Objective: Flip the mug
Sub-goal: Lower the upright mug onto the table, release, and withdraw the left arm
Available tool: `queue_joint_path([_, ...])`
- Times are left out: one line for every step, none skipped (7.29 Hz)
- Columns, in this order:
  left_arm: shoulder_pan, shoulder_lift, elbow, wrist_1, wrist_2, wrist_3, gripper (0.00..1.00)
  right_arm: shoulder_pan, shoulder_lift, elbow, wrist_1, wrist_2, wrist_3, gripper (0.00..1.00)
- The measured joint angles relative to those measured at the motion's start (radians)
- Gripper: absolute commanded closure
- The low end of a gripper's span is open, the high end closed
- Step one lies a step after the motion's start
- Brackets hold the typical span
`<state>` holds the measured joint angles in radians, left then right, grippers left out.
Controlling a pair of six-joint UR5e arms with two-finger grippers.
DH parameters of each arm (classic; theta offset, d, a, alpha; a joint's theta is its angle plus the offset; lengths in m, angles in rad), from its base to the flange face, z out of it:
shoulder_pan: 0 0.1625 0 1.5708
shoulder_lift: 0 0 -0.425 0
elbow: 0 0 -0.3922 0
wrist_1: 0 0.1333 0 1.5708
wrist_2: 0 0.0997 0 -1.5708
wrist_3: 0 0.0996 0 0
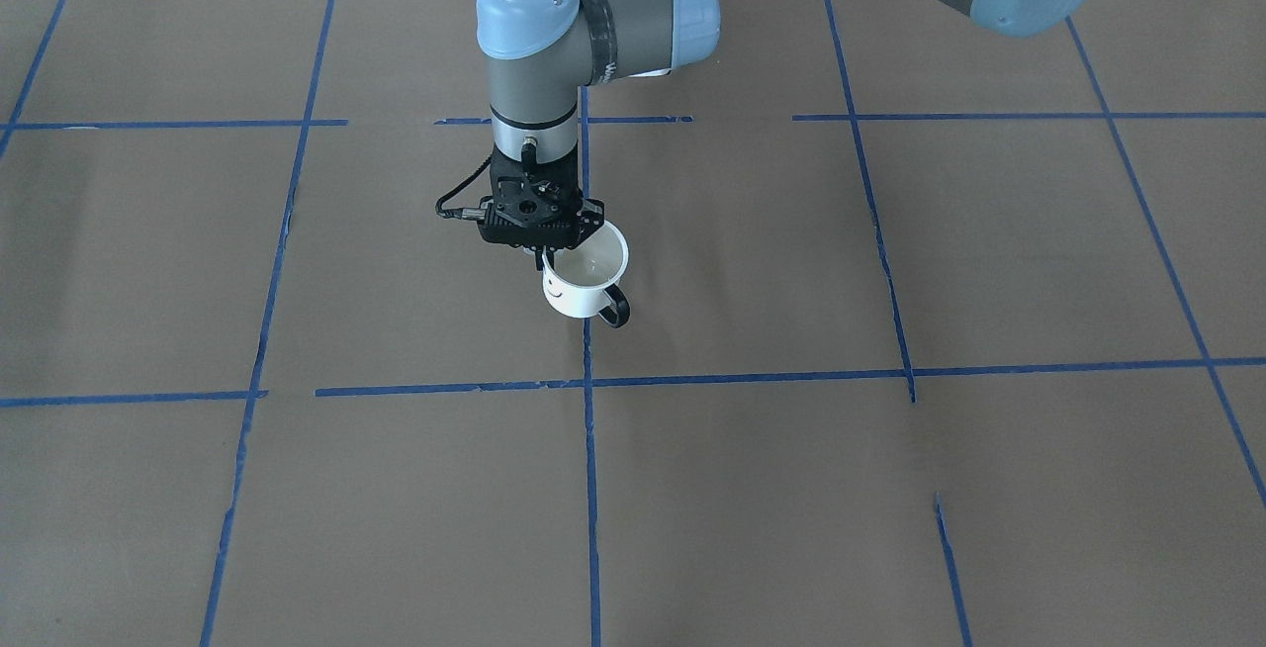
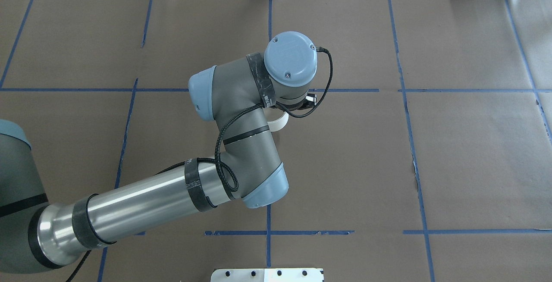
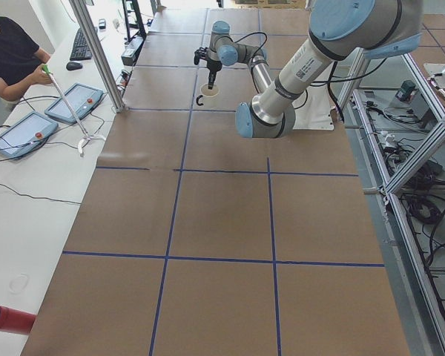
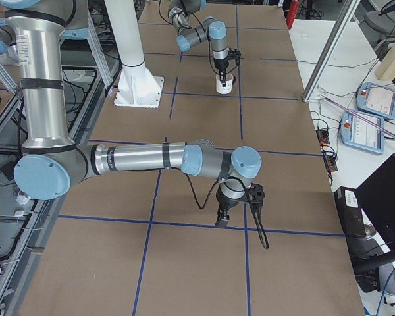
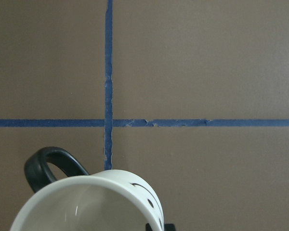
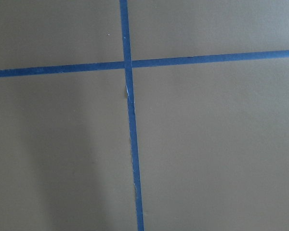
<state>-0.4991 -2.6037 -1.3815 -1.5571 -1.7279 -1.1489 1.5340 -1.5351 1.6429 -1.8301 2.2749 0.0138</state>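
The small white mug point(image 1: 586, 281) stands mouth up, a little tilted, near a blue tape line at mid-table. Its black handle point(image 1: 615, 309) points toward the operators' side and the smiley face shows on its side. My left gripper point(image 1: 547, 256) comes down from above and is shut on the mug's rim. I cannot tell whether the mug touches the table. The left wrist view shows the mug point(image 5: 101, 202) close below the camera. In the overhead view only a sliver of the mug point(image 2: 278, 122) shows under the wrist. My right gripper point(image 4: 222, 217) hangs over a tape crossing far from the mug; I cannot tell its state.
Brown paper with a grid of blue tape point(image 1: 591, 449) covers the table. A white base plate point(image 2: 267, 274) sits at the robot's edge. Beyond an aluminium post point(image 3: 96, 52), a person point(image 3: 11, 52) sits at a side table with tablets point(image 3: 74, 102).
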Motion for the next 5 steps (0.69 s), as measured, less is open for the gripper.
queue_joint_path([0.011,0.004,0.005,0.004,0.011,0.020,1.00,0.000,0.000,0.000,0.000,0.000,0.000,0.00])
queue_joint_path([0.020,0.009,0.013,0.004,0.019,0.033,1.00,0.000,0.000,0.000,0.000,0.000,0.000,0.00])
queue_joint_path([0.029,0.015,0.019,0.004,0.030,0.038,1.00,0.000,0.000,0.000,0.000,0.000,0.000,0.00])
queue_joint_path([0.036,0.022,0.020,0.003,0.043,0.041,0.18,0.000,0.000,0.000,0.000,0.000,0.000,0.00])
queue_joint_path([0.040,0.026,0.018,0.002,0.048,0.042,0.00,0.000,0.000,0.000,0.000,0.000,0.000,0.00])
